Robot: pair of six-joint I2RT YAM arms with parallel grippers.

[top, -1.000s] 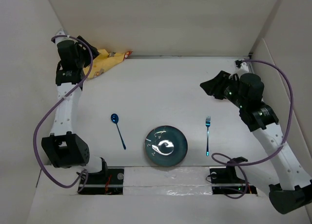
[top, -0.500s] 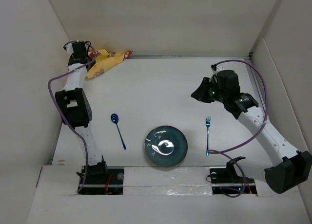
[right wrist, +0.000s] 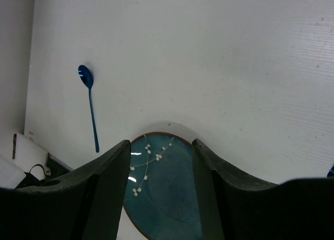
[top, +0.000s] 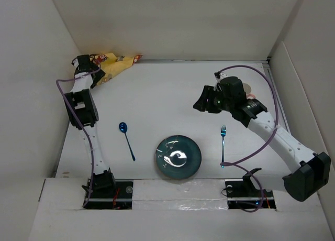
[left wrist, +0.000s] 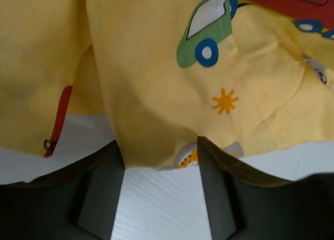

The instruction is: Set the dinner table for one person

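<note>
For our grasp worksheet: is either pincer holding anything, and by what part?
Nothing is held. The left pincer is open around the edge of the cloth; the right pincer is open and empty.

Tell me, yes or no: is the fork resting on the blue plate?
No, the fork lies on the bare table, apart from the plate and to its right in the top view.

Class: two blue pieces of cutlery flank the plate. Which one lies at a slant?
The spoon, left of the plate: its handle runs diagonally, while the fork on the right lies straight.
</note>
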